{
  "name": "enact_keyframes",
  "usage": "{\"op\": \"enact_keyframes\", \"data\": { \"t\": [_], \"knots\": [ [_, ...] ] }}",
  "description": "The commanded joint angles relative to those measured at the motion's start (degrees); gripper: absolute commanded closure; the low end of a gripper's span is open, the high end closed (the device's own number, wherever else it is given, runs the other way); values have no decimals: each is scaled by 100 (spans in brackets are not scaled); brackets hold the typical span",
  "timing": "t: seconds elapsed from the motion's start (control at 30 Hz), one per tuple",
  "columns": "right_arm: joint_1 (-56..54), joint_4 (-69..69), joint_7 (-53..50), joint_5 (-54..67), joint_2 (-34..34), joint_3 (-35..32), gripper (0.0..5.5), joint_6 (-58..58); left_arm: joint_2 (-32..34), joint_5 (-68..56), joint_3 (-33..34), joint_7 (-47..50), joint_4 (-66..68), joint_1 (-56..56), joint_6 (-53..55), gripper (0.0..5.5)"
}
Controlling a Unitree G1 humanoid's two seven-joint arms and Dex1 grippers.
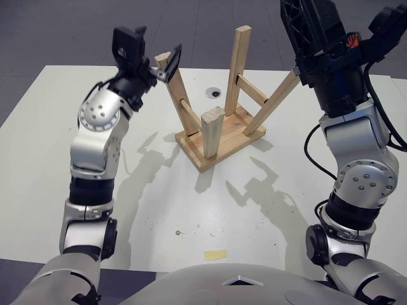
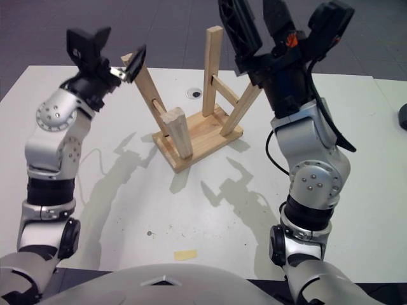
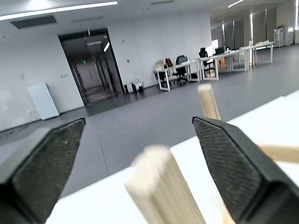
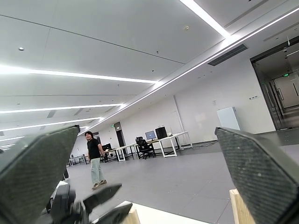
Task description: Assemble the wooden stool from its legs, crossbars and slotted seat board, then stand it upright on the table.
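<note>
— Pale, unfinished wood: is that the stool [image 1: 230,136]?

— Yes. It sits upside down near the middle of the white tabletop [image 1: 51,127]. The seat board [image 1: 240,129] lies flat on the surface, turned at an angle to the edges, and four legs point up from it.

— Are the legs straight?

— No, they splay outward. The near leg [image 1: 212,130] is closest to the camera and looks short. The far leg [image 1: 237,63] rises tallest in the head views. The left leg [image 1: 181,95] leans left and the right leg [image 1: 275,101] leans right.

— Any crossbars?

— One crossbar [image 1: 253,89] runs on a slant between the far leg and the right leg. The joints lower down are too small to make out.

— Where is the left gripper [image 1: 156,51]?

— Raised at the top of the left leg. Its fingers [image 3: 233,163] are spread wide, one on each side of the leg's end. The wrist view shows a gap on both sides, so nothing is grasped.

— And the right gripper [image 2: 257,16]?

— Held high, above and just behind the top of the right leg. Its dark padded fingers [image 4: 37,177] are also released and wide apart. They hold nothing, and the leg's tip shows below one of them.

— Anything else on the tabletop?

— A round hole [image 1: 216,93] behind the stool, and a small yellowish scrap of tape [image 1: 215,255] near the front edge.
</note>
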Motion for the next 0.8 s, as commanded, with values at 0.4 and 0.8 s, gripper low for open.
{"op": "enact_keyframes", "data": {
  "t": [0.4,0.8],
  "knots": [
    [320,152,-382,-496,622,581,10,-9,-593,1108,-665,-1213,4411,-1689,-1549,13],
    [130,202,-722,-813,807,263,10,-302,-454,652,246,-481,2122,-1789,-685,13]
  ]
}}
